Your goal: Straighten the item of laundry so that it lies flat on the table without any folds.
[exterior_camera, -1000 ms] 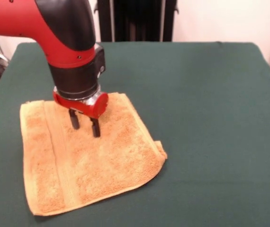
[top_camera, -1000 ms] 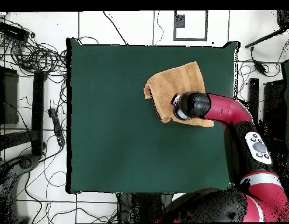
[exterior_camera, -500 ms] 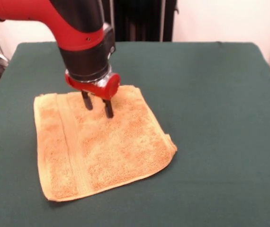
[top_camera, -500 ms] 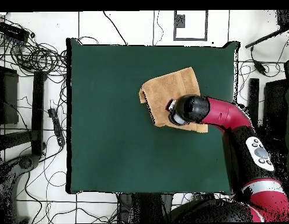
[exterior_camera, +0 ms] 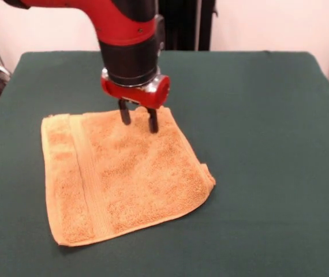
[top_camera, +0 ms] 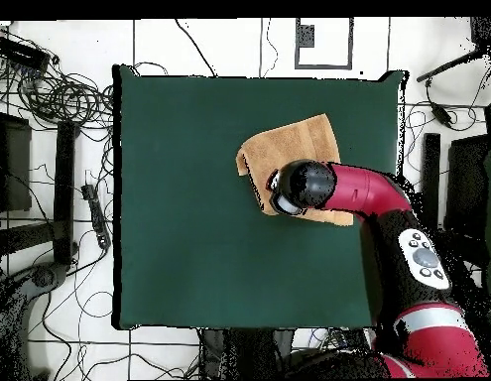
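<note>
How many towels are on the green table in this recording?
1. A single orange-tan towel lies spread on the table, under the open gripper at its far edge. The arm hides part of it from overhead.

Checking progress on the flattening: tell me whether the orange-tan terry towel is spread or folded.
Mostly spread. The orange-tan terry towel lies open on the dark green table, but its right-hand corner in the front view looks bunched up.

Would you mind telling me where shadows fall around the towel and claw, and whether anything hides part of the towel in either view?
Front view: the towel casts a thin dark shadow on the table along its near and right edges; the claw is fully visible over the towel's far edge. Overhead view: the arm's wrist hides the claw and part of the towel.
</note>
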